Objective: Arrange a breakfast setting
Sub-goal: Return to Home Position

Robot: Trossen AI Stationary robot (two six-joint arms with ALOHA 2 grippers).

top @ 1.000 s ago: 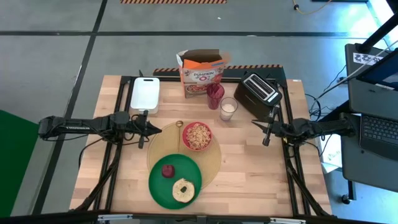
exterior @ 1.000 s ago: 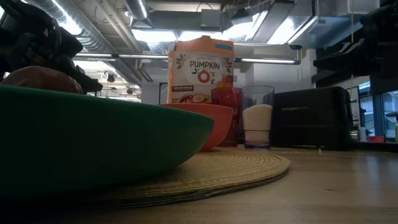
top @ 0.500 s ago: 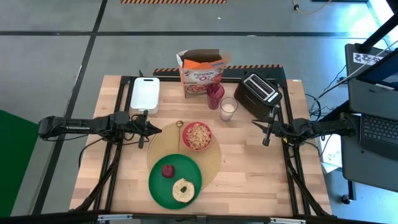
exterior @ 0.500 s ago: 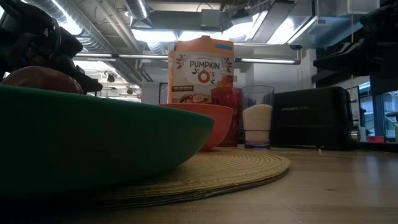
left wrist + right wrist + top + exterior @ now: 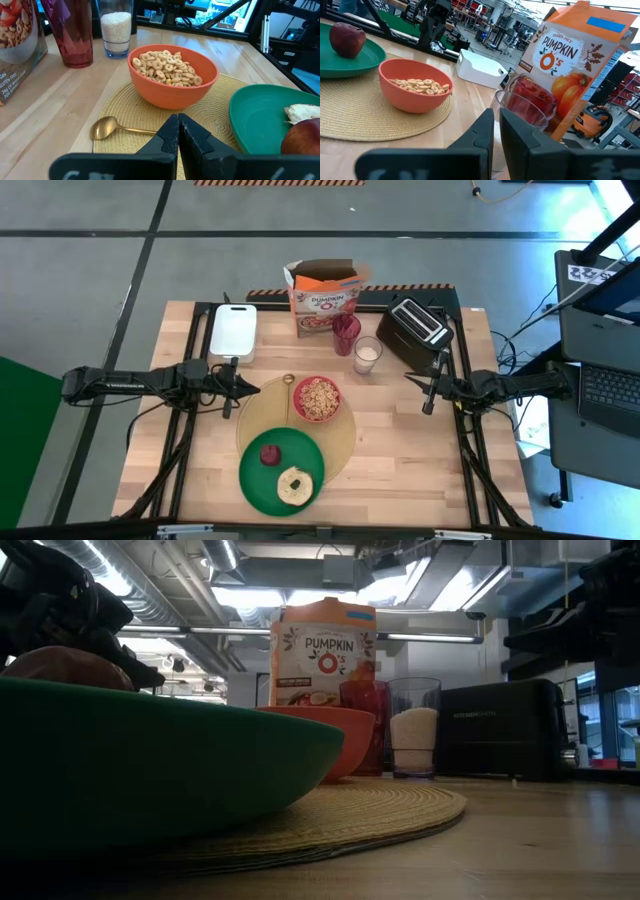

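Tan woven fibre, coiled into a round placemat (image 5: 343,435), near the middle of the pale wooden table (image 5: 400,470). Carries a large green plate (image 5: 255,480) on its front-left part, with the plate's rim hanging past the mat over bare wood. Carries also a smaller red-orange bowl (image 5: 172,95) on its far part, apart from the plate and heaped with pale ring-shaped cereal (image 5: 165,65).

On the plate, side by side: a small dark-red fruit (image 5: 270,454), glossy, toward the far-left side, and a pale bagel-like bread ring (image 5: 295,486), toward the front.

At the mat's far-left edge, just beside the bowl: a small gold-coloured spoon (image 5: 106,127), lying flat, shiny, its thin handle on the weave.

Left gripper (image 5: 252,387): at the mat's left rim, close to the spoon, pointing toward the bowl. Pinched shut, with nothing in its hold.

Right gripper (image 5: 409,377): well to the right of the mat, in front of the black toaster (image 5: 421,328), aimed toward the clear glass. Closed to a hairline slit, likewise empty.

Behind the mat, in a row at the far side: a white rectangular bin, an orange cereal box (image 5: 325,302), a red tumbler (image 5: 345,332), a clear glass with white contents (image 5: 367,354).
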